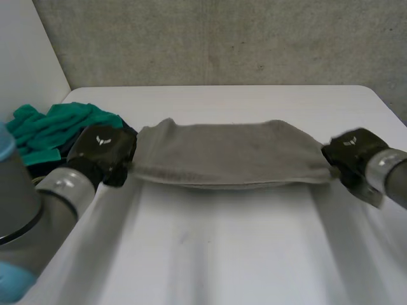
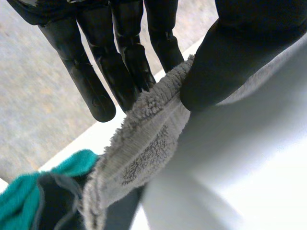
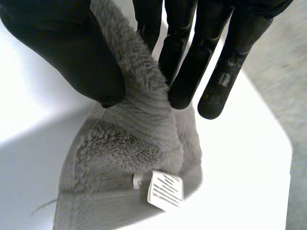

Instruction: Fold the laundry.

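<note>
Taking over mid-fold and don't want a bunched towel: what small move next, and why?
Probably lower both hands together so the grey towel settles flat on the white table before releasing. The left hand and right hand each pinch one end between thumb and fingers, and the towel stretches between them, sagging slightly in the middle.

The towel (image 1: pixel 229 152) spans across the worktop (image 1: pixel 222 254) between the left hand (image 1: pixel 105 152) and the right hand (image 1: pixel 353 152), one at each end, with a clothes heap (image 1: pixel 51 130) beside the left hand.
</note>
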Tool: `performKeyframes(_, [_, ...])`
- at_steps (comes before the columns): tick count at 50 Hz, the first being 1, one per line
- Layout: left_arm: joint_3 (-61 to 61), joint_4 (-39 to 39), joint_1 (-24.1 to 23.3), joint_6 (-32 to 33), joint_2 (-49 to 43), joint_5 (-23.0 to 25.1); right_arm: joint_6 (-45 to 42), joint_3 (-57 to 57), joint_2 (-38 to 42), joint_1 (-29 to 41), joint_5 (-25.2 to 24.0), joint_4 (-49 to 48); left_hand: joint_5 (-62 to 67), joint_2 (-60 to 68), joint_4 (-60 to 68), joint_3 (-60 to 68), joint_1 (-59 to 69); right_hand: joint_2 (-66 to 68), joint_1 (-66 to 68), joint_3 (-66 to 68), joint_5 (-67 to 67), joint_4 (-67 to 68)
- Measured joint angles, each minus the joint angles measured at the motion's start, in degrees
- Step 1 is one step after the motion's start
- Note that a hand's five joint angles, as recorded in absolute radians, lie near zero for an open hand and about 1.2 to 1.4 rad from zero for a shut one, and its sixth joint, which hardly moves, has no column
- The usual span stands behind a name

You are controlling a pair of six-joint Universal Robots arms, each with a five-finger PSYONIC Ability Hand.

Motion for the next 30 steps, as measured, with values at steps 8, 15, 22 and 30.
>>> performKeyframes(8, [-7.97,-12.33,-1.53,8.05,6.65,0.35,-11.69,2.59,-4.92,-3.88,-0.8,16.41,0.0,0.01,0.0,0.0,0.0,0.0,0.0,0.0,0.09,0.1])
performKeyframes(15, [-9.02,-8.2,-3.6,11.57,1.03,0.09,-12.72,4.81,-3.07,-3.96,-0.81,14.54,0.0,0.03,0.01,0.04,0.0,0.0,0.0,0.0,0.52,0.1])
performKeyframes(22, [0.99,2.1,-3.81,11.84,-12.42,-1.14,-11.18,-1.33,5.27,-3.26,0.3,5.44,0.0,0.04,0.02,0.05,0.0,0.0,0.0,0.0,0.58,0.11])
performKeyframes(30, [19.21,12.68,-3.07,12.37,-20.52,-3.35,-6.42,-16.42,10.13,-1.37,2.36,-2.66,0.0,0.05,0.03,0.06,0.0,0.0,0.0,0.0,0.58,0.11])
